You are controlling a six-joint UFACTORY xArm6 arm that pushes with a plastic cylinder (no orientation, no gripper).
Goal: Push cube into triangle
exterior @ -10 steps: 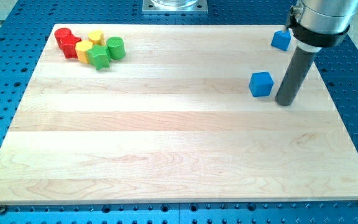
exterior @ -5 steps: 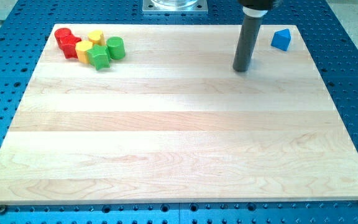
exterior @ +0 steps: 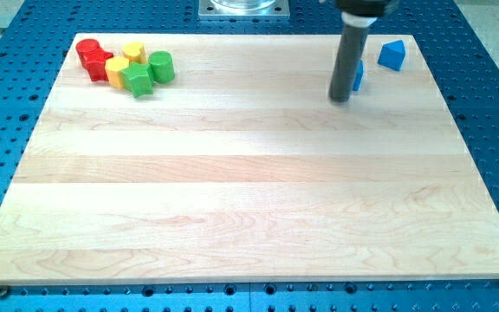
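- Centrally placed, the wooden tabletop (exterior: 232,191) lies on a blue perforated base plate (exterior: 492,78) that frames it on all sides.
- Upper right: the dark rod descends from the view's top, and my tip (exterior: 341,99) rests on the wood at about 2 o'clock from the board's middle.
- Blue cube (exterior: 358,76) — mostly hidden behind the rod; only a narrow blue sliver shows at the rod's right edge, at roughly 1 o'clock from the tip. Whether rod and cube touch cannot be told.
- Blue triangle (exterior: 392,55) — near the board's top right corner, at about 2 o'clock from the tip and just beyond the cube, with a visible strip of wood between the two blue blocks.
- Top left corner, at about 10 o'clock from the board's middle: a tight cluster of two red blocks (exterior: 93,57), two yellow blocks (exterior: 124,61), a green star-shaped block (exterior: 137,80) and a green cylinder (exterior: 161,66), well apart from the tip.
- Jaws: the arm carries none — it ends in the plain rod, so there is no open or closed state to report.
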